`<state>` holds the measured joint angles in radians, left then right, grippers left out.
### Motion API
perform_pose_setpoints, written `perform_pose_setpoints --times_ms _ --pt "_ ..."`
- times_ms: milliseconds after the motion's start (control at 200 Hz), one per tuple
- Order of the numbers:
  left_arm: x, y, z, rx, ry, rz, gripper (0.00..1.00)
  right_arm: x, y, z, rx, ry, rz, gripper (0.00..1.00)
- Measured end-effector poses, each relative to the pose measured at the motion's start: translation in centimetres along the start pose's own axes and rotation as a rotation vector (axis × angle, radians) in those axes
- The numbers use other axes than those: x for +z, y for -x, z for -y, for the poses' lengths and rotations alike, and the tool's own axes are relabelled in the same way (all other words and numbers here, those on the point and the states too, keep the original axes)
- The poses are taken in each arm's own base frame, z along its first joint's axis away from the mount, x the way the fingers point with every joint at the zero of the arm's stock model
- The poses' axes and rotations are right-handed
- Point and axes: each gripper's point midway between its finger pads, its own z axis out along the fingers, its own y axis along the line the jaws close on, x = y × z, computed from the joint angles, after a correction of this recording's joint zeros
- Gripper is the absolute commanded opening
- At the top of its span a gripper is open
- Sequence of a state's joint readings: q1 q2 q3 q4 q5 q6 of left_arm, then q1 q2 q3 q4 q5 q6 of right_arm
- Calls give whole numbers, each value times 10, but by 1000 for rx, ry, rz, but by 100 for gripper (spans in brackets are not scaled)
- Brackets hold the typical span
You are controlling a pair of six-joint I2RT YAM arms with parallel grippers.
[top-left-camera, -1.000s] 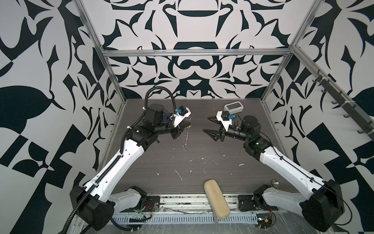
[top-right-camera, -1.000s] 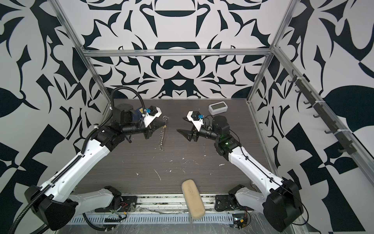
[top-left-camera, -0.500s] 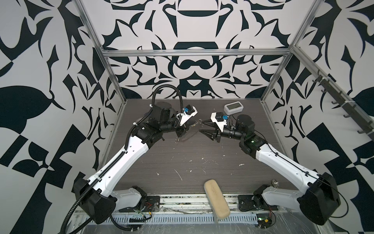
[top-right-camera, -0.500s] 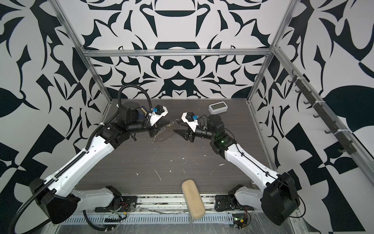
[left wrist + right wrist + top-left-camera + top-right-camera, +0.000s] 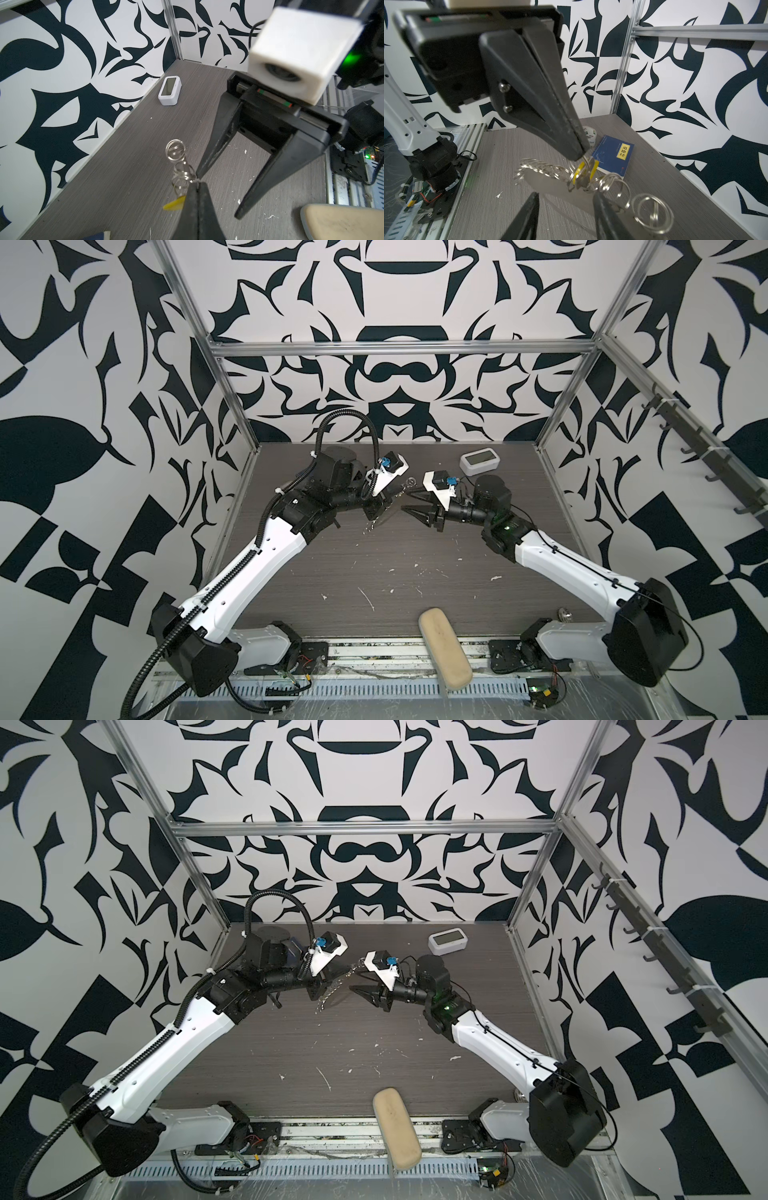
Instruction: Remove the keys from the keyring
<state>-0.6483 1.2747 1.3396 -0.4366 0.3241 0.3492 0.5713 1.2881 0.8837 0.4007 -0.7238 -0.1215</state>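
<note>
The keyring [image 5: 610,182], keys [image 5: 580,169] still attached, is now brought beside the right gripper [image 5: 219,197] by the clamped left gripper [image 5: 578,154], and the right jaws are half narrowed, empty.

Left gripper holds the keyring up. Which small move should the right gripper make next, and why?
Probably ease the right gripper forward and close on the brass key. The left gripper is shut on the keyring, held off the table, and the key hangs just ahead of the open right jaws, not yet gripped.
</note>
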Motion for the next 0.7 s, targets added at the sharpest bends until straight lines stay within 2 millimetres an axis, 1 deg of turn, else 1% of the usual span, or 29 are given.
perform_pose_setpoints --times_ms 60,190,275,465,585,700 --pt "3 0 -1 -5 0 -4 0 1 0 1 2 -3 0 46" --pt "11 -9 -3 -25 1 -39 0 1 2 3 -1 -14 6 46" --pt "14 -12 -3 -26 5 -51 0 -1 4 3 -6 -20 12 46" --pt "14 -9 0 1 -4 -46 0 -6 16 0 -29 -24 35 42" --pt "14 -8 3 13 -19 -41 0 -6 16 -1 -34 -24 34 38" --pt "14 -8 4 18 -22 -40 0 -5 14 0 -35 -21 30 37"
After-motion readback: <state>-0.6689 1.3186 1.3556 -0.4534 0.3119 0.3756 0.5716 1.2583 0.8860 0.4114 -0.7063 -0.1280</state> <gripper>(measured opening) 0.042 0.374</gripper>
